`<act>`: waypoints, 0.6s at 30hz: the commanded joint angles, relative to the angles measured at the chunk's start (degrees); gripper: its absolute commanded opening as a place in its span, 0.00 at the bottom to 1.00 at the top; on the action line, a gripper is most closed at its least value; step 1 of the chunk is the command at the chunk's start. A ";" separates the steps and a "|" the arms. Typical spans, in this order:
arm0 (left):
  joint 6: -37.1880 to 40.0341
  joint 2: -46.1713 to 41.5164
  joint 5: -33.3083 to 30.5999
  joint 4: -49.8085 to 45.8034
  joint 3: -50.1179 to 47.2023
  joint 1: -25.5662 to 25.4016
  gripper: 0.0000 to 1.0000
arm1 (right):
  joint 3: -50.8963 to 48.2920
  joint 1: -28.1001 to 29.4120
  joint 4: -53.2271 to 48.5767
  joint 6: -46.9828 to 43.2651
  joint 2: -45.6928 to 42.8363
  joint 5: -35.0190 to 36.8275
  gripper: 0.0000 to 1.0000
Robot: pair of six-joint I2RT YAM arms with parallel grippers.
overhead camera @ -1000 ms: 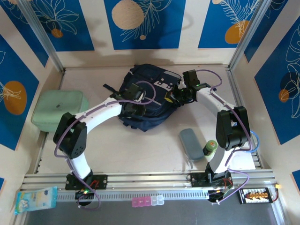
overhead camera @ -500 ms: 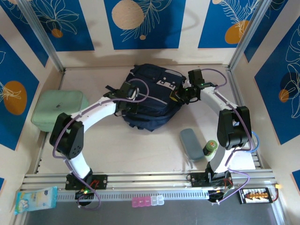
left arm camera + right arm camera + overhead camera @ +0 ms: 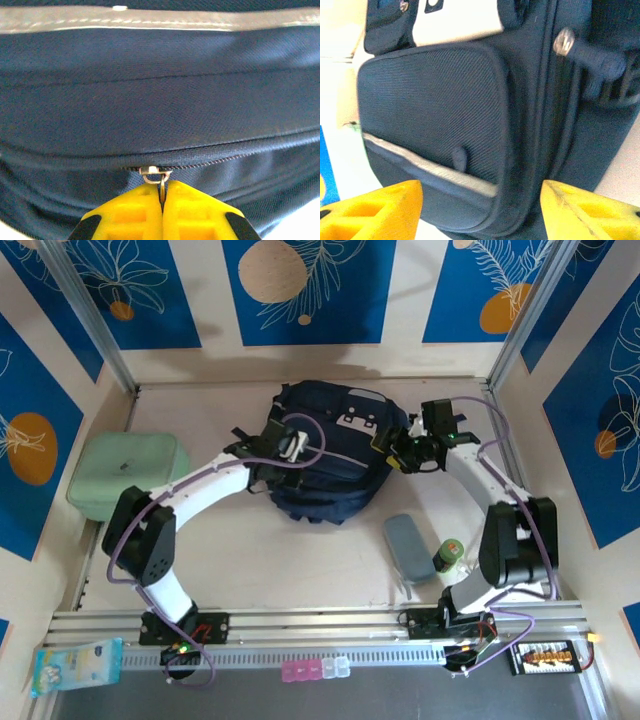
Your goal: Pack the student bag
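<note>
top external view has the bag (image 3: 330, 465) lying flat toward the back middle of the table (image 3: 300, 560), front pocket up, with an arm reaching in at it from each side. left wrist view is the good one: the left gripper (image 3: 162, 197) has its yellow fingers pressed tight together on the zip pull (image 3: 161, 184), which hangs off the slider, and the zip looks done up to the right of it. my guess is that's the whole point of the pinch, to drag the slider along and open a compartment so stuff can go in. the right gripper (image 3: 481, 200) has its fingers well apart and holds nothing, with the bag's front pocket just ahead of them. i'd say it's lined up to clamp the fabric and brace the bag so it doesn't slide when the zip gets tugged. the green case (image 3: 125, 475), pouch (image 3: 408, 545) and bottle (image 3: 449, 556) sit loose on the table, so the actual packing isn't underway yet
</note>
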 commanded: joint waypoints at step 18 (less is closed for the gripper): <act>-6.34 4.51 -1.68 -2.10 5.80 -10.56 0.00 | -7.52 0.05 -7.48 11.22 -3.60 7.63 0.52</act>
